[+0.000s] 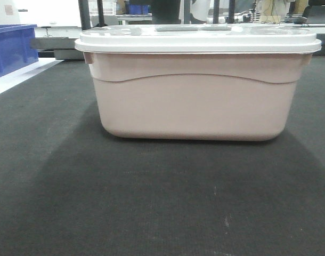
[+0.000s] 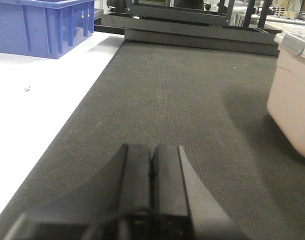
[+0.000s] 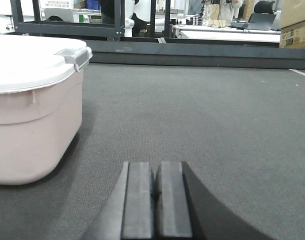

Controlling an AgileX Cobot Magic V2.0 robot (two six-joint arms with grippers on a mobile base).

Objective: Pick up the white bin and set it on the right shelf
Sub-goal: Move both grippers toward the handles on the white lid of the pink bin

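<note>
White bin (image 1: 197, 101) stands upright in the middle of the dark matted surface (image 1: 152, 202), its broad pinkish side with the curved ridge square to the front camera and its white lid (image 1: 197, 40) seated on top.

At far left in the front view, a blue open bin (image 1: 10, 48) sits on a white strip (image 1: 13, 80) that borders the dark mat. The left wrist view shows the same blue open bin (image 2: 42, 25) at upper left on the white strip (image 2: 37, 115). The left gripper (image 2: 151, 152) hangs low over the mat with its 2 jaws pressed together and nothing between them. The white bin (image 2: 292, 100) shows only as a corner at the right edge of that view, well apart from the gripper.

In the right wrist view the white bin (image 3: 32, 130) fills the left side, a grey latch (image 3: 75, 56) at the end of its lid. The right gripper (image 3: 155, 167) is to the right of the bin and clear of it. Its 2 jaws are likewise closed on each other, gripping nothing. A black frame (image 3: 67, 27) stands behind the surface, and cardboard boxes (image 3: 295, 25) show at the far right.
</note>
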